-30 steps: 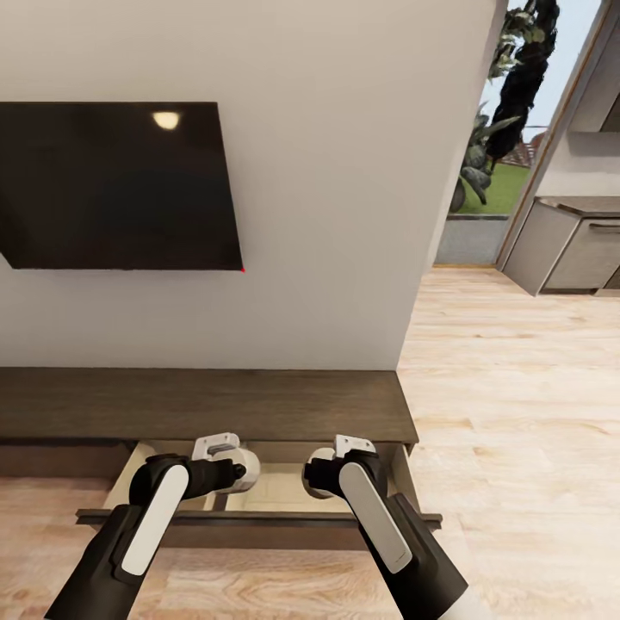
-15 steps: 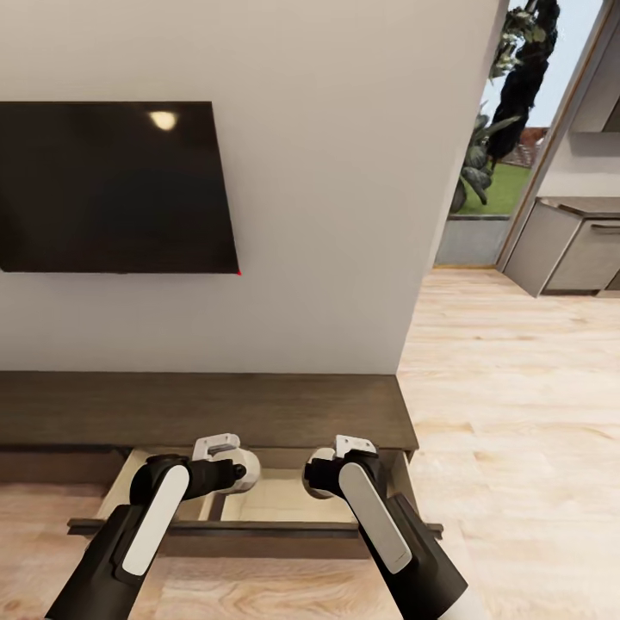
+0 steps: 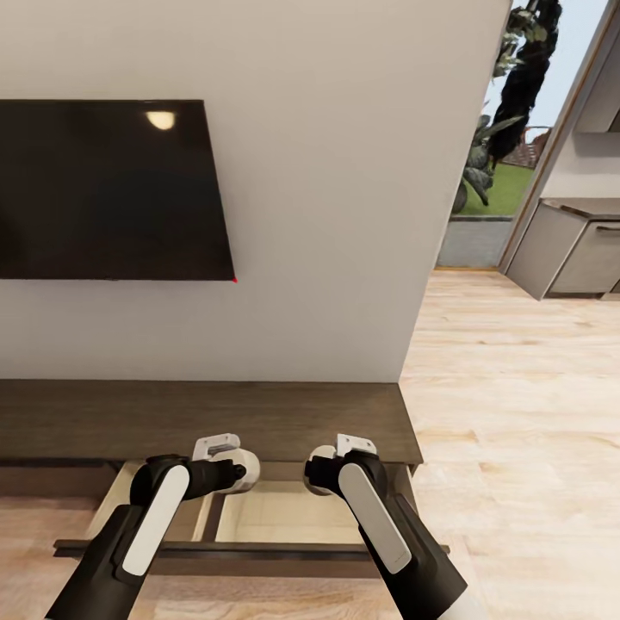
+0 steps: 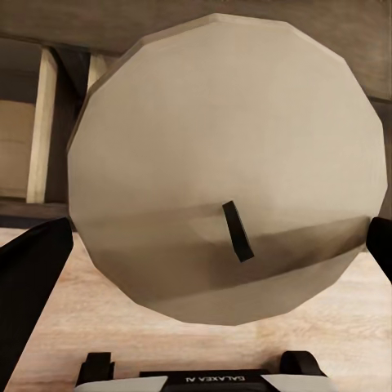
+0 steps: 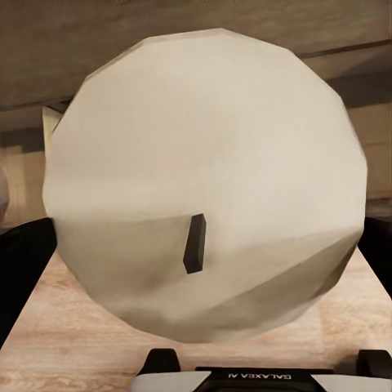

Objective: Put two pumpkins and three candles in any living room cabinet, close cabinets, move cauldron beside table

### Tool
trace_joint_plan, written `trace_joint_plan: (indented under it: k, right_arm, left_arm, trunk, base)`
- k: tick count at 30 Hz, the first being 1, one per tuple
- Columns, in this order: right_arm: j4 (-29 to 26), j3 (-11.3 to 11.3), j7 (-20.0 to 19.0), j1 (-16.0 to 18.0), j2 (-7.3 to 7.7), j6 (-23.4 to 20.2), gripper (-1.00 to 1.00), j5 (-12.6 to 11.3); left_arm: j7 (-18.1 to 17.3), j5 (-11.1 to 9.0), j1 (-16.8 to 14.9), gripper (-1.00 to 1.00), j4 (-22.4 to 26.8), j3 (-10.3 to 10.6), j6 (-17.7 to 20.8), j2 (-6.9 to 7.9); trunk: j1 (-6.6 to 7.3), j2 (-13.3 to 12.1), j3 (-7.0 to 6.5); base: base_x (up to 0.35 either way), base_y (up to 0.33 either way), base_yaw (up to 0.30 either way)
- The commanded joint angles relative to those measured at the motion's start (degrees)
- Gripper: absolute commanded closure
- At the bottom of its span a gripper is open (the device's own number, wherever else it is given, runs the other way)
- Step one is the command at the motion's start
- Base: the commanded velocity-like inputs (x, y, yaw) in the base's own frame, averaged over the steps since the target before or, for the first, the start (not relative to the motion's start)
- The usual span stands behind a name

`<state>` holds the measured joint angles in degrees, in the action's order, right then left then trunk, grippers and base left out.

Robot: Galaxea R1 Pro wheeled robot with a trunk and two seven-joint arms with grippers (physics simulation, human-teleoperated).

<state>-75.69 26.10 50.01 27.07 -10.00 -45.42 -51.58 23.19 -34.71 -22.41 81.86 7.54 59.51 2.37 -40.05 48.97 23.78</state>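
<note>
Candles sit one in each gripper: the left gripper point(image 4: 196, 245) clamps one candle point(image 4: 224, 167), the right gripper point(image 5: 196, 245) another point(image 5: 204, 184), both over the cabinet's point(image 3: 207, 418) open drawer point(image 3: 258, 512). Against a second ago the drawer front sits lower in the head view, probably because the camera shifted; release looks near.

The only lettering that can be read is the brand mark "GALAXEA AI", printed pale on the black housing of the left gripper point(image 4: 198, 384) in the left wrist view, where it appears upside down (only its upper part clears the picture's edge). The same mark stands, likewise inverted, on the black housing of the right gripper point(image 5: 263, 377) in the right wrist view.
</note>
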Motion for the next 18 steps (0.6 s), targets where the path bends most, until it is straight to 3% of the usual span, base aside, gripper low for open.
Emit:
trace_joint_plan:
  k: [1,10,18]
  right_arm:
    - [0.0,0.0,0.0,0.0,0.0,0.0,1.0,0.0]
    - [0.1,-0.1,0.0,0.0,0.0,0.2,1.0,-0.1]
    - [0.5,0.0,0.0,0.0,0.0,0.2,1.0,0.0]
  left_arm:
    - [0.0,0.0,0.0,1.0,0.0,0.1,0.0,0.0]
    - [0.3,0.0,0.0,1.0,0.0,0.5,-0.1,-0.25]
    - [0.6,0.1,0.0,1.0,-0.1,0.5,-0.2,-0.49]
  trunk:
    - [0.0,0.0,0.0]
    - [0.0,0.0,0.0]
    - [-1.76,3.2,1.44]
  base:
    - [0.008,0.0,0.0]
    - [0.013,-0.015,0.0]
    - [0.0,0.0,0.0]
